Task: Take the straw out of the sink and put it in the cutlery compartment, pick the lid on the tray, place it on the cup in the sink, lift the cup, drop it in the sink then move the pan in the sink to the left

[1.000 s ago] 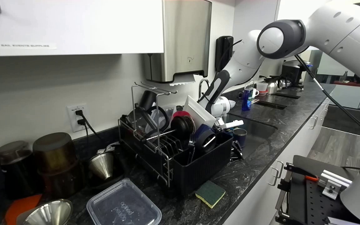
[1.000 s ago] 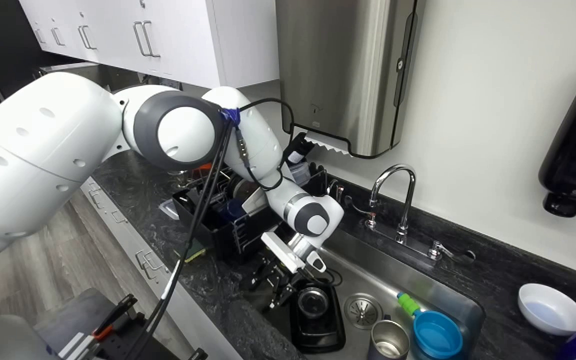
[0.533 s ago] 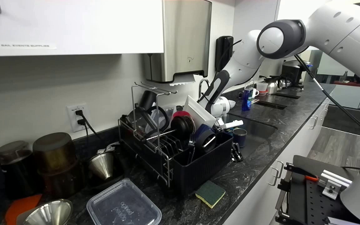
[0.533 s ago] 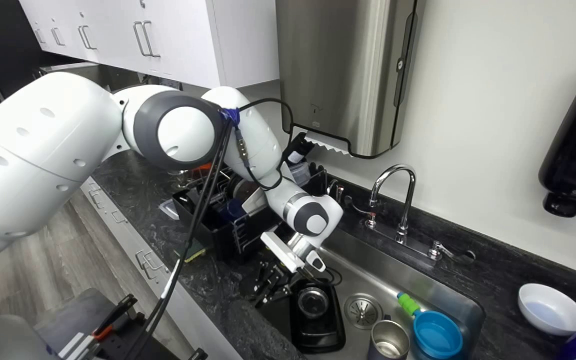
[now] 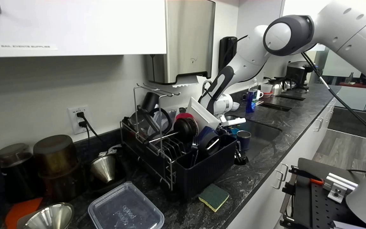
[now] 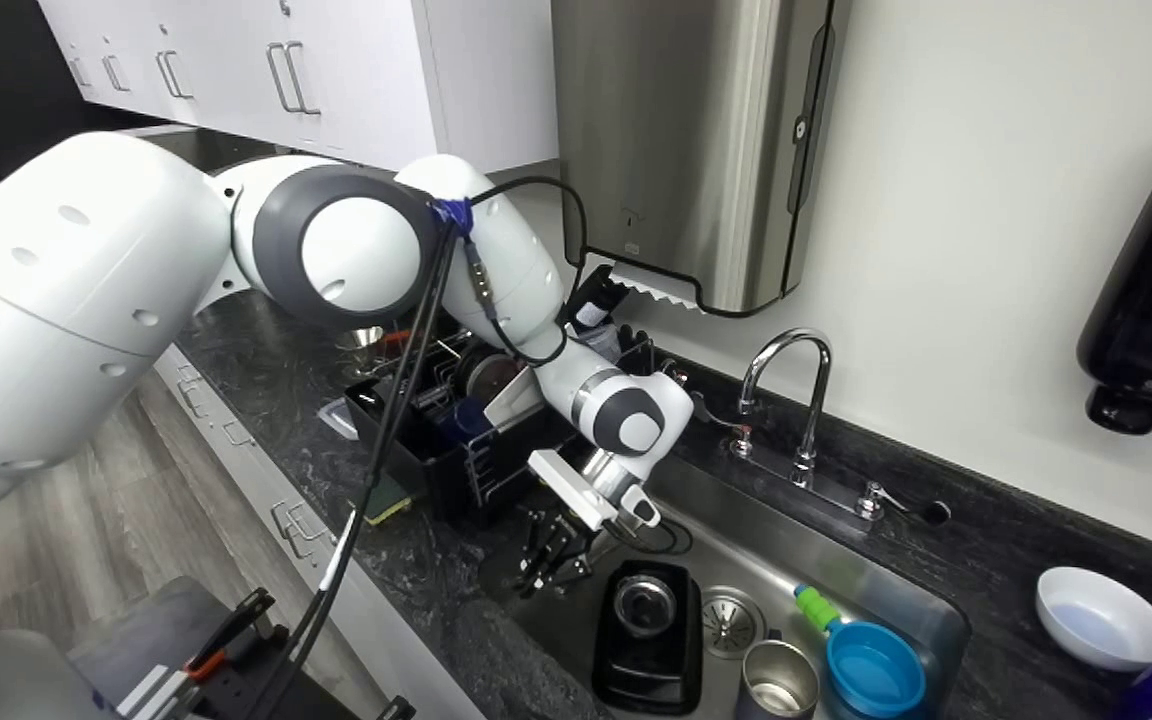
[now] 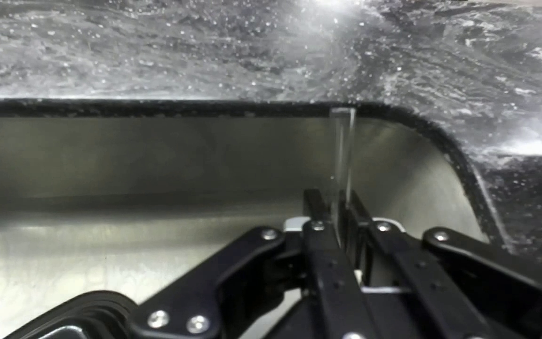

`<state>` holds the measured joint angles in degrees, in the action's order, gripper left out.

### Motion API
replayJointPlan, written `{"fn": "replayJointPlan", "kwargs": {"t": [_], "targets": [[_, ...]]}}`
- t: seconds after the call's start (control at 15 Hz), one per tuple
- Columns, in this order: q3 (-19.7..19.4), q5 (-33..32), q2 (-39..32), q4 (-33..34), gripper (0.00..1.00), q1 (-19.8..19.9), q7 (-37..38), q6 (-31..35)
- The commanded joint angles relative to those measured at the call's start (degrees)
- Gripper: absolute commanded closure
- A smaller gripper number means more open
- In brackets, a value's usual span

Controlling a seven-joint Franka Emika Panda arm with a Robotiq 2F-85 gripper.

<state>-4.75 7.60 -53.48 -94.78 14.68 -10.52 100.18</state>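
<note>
One clear straw [image 7: 343, 150] juts forward from the end effector [image 7: 336, 200], which pinches it.

The clear straw [image 7: 343, 155] pointed to twelve in the wrist view; in an exterior view, the sink [image 6: 786, 548] held the black tray [image 6: 647, 680] bearing the lid [image 6: 645, 606], cup [image 6: 777, 682] at its four o'clock, blue pan [image 6: 873, 668] beyond

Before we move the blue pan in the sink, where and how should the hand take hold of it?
Probably by its green handle, from above and pinching across its width. In an exterior view the handle is slim and uncovered, jutting from the round bowl of the blue pan toward the sink's tap-side wall; the wider bowl looks harder to grip.
</note>
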Motion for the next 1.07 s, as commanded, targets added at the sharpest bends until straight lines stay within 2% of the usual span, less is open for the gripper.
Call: {"fn": "replayJointPlan", "kwargs": {"t": [0.0, 0.53, 1.0], "targets": [[0.3, -0.2, 4.4, -2.8, 0.97, 0.5, -1.3, 1.8], [-0.1, -0.1, 9.9, -6.0, 0.97, 0.8, -2.3, 3.2], [-1.3, -0.1, 15.3, -15.8, 0.97, 1.4, -2.8, 8.3]]}}
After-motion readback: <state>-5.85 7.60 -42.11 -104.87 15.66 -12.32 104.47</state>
